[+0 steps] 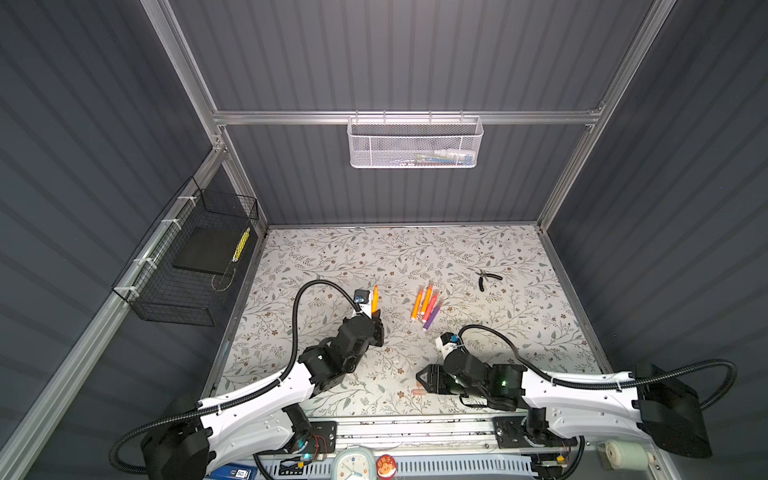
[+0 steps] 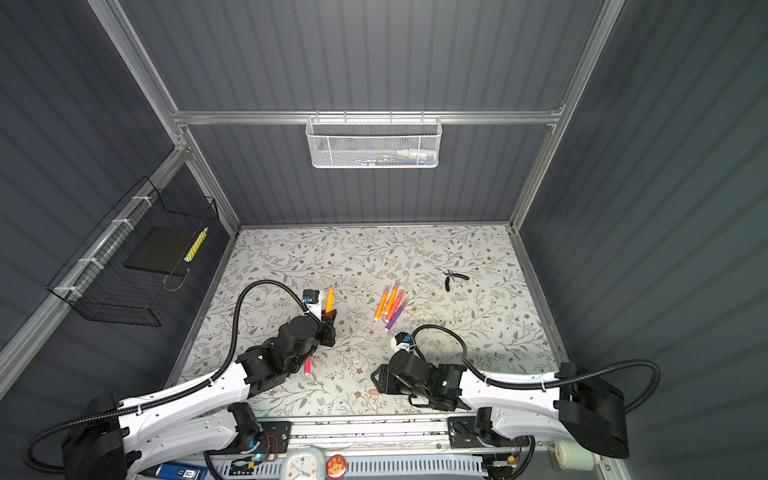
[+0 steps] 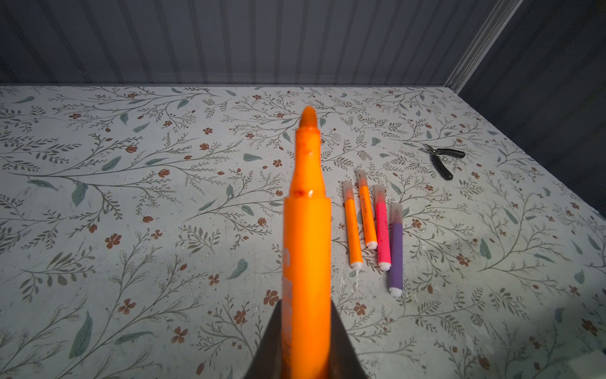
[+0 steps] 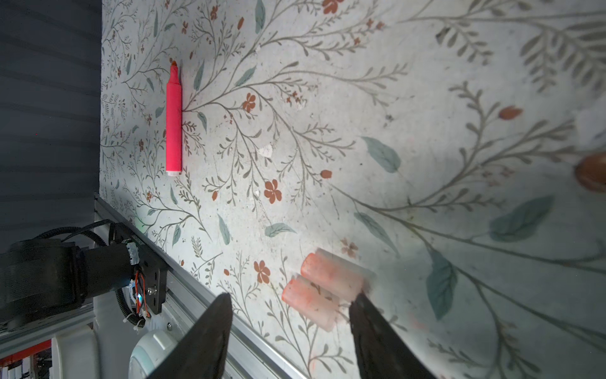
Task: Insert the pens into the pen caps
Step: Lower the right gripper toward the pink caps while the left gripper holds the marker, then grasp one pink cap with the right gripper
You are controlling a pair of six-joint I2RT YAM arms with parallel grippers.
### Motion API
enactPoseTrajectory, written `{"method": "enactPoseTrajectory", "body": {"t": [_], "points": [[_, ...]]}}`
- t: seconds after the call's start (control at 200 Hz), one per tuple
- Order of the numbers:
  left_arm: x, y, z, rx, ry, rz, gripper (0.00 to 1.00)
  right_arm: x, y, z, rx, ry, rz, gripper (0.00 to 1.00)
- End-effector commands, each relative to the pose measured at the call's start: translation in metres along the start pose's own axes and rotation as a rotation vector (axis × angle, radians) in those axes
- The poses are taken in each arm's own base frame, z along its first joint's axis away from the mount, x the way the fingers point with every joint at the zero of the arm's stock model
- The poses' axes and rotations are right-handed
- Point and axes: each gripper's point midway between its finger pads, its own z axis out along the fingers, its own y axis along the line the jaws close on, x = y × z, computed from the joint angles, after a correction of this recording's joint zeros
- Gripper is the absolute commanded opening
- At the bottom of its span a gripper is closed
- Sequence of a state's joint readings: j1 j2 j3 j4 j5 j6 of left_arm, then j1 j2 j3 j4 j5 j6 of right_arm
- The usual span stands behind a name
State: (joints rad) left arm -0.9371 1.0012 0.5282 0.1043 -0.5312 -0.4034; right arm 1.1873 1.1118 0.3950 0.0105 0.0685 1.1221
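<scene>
Slippage is the first risk on the left. The left gripper [image 1: 376, 322] is clamped tight on the lower barrel of an orange pen [image 1: 375, 298], which stands nearly upright with its bare tip up. A sideways push from a cap could, I judge, tilt the pen in the pads. Just beside that arm, a red-pink pen [image 2: 307, 366] lies uncapped on the table [image 1: 519, 332].

Further right, near the front edge, the right gripper [image 4: 292, 294] has its jaws moderately apart and holds nothing. Two pen caps [image 4: 331, 277] lie side by side, touching, between and just ahead of the jaws (both blurred). Closing here may catch both caps, or pinch one askew so that its mouth misses the tip. The translucent tubes look light and could roll or squirt out. Behind them four capped pens [image 1: 426, 307] lie in a row, and black-handled pliers [image 1: 487, 278] lie well apart to the right.

White print runs along the held pen in the left wrist view, too blurred to read. A blue box [image 1: 237, 473] at the front rail shows what looks like "50". A red badge [image 1: 385, 465] bears characters too small to tell.
</scene>
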Motion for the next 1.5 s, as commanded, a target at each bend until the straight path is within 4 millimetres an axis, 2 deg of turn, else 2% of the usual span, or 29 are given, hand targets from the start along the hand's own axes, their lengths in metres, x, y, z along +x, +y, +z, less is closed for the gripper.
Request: {"method": "enactPoseTrajectory", "body": {"t": [0.0, 0.04, 0.26, 0.46, 0.74, 0.96, 1.19, 1.286, 1.381, 1.496], "points": [[0.000, 0.001, -0.004, 0.007, -0.004, -0.020, 0.00, 0.005, -0.006, 0.001, 0.019, 0.006, 0.018, 0.59], [0.000, 0.002, -0.005, 0.006, -0.003, -0.020, 0.00, 0.010, -0.012, 0.005, 0.048, 0.022, 0.014, 0.59], [-0.001, 0.002, -0.003, -0.004, -0.002, -0.022, 0.00, 0.018, -0.020, 0.007, 0.080, 0.046, 0.009, 0.60], [-0.002, 0.003, -0.002, -0.012, -0.003, -0.020, 0.00, 0.020, -0.020, 0.017, 0.105, 0.061, -0.001, 0.61], [-0.002, 0.005, -0.004, -0.022, -0.005, -0.014, 0.00, 0.015, -0.005, 0.043, 0.124, 0.079, -0.026, 0.60], [-0.003, 0.007, -0.006, -0.027, -0.013, -0.011, 0.00, 0.007, 0.010, 0.055, 0.129, 0.079, -0.065, 0.60], [-0.002, 0.012, -0.008, -0.040, -0.016, -0.007, 0.00, 0.003, 0.040, 0.077, 0.101, 0.116, -0.123, 0.58], [-0.003, 0.014, -0.011, -0.047, -0.024, -0.010, 0.00, 0.003, 0.046, 0.084, 0.109, 0.135, -0.149, 0.56], [-0.003, 0.018, -0.013, -0.060, -0.030, -0.011, 0.00, -0.003, 0.046, 0.083, 0.145, 0.124, -0.174, 0.56], [-0.002, 0.023, -0.012, -0.091, -0.028, -0.015, 0.00, -0.010, 0.043, 0.072, 0.188, 0.095, -0.197, 0.56]]}}
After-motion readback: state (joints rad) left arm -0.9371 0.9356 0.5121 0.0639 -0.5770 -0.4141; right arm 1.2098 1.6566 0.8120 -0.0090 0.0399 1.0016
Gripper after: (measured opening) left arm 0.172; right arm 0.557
